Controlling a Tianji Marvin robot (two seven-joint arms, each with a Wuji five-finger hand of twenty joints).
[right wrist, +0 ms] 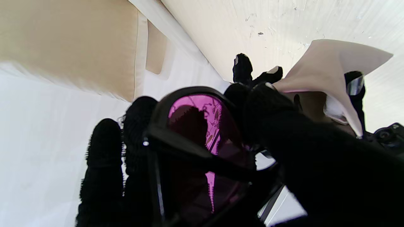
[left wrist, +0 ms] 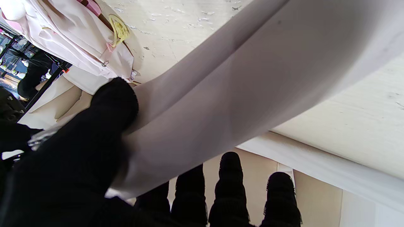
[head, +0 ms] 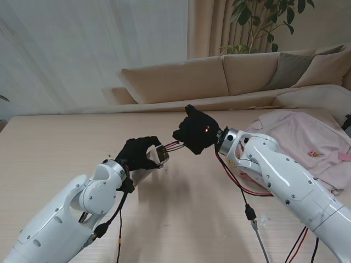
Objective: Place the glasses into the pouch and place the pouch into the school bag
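My left hand (head: 138,154) is shut on a pale grey pouch (head: 158,158), holding it off the table with its mouth turned toward my right hand. The left wrist view is filled by the pouch (left wrist: 240,94) with my thumb (left wrist: 104,126) pressed on it. My right hand (head: 196,130) is shut on black-framed glasses with pink lenses (right wrist: 202,126), just right of the pouch mouth (right wrist: 328,69). In the stand view only the glasses' thin temples (head: 172,146) show, reaching toward the pouch. The pink school bag (head: 307,142) lies on the table at the right.
A beige sofa (head: 219,76) and curtains stand beyond the table's far edge. Cables (head: 247,203) hang from my right arm over the table. A light wooden table top (head: 66,142) stretches to the left.
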